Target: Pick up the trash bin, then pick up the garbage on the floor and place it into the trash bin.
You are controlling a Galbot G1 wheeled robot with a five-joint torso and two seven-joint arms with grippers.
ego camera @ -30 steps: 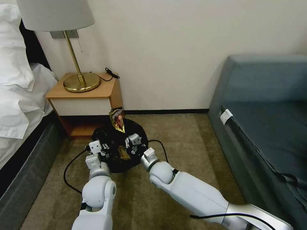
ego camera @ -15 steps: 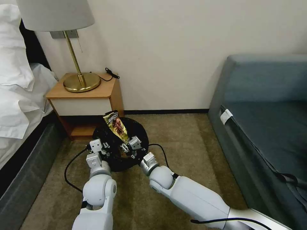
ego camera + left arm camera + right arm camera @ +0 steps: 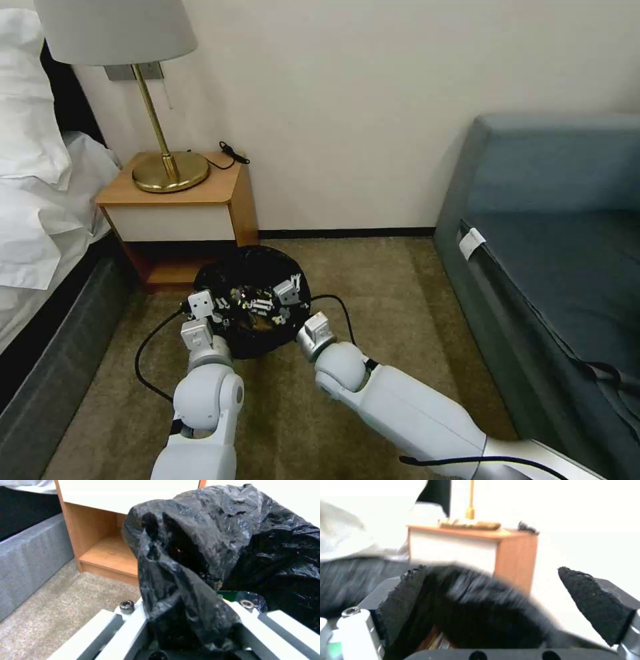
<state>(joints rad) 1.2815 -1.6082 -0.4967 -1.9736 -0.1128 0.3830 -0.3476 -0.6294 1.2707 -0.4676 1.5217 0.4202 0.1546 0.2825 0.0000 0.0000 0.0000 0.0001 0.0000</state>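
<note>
The brown-yellow wrapper that stuck up above the trash bin (image 3: 252, 310) a moment ago is gone from sight, probably dropped inside. The right gripper (image 3: 275, 301) hangs spread wide over the opening. The left gripper (image 3: 215, 313) pinches the bag-lined rim; that slick plastic could slip and tip the bin.

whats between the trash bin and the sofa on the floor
Bare carpet, apart from the right arm's black cable looping beside the trash bin; the head view shows it up to the sofa.
</note>
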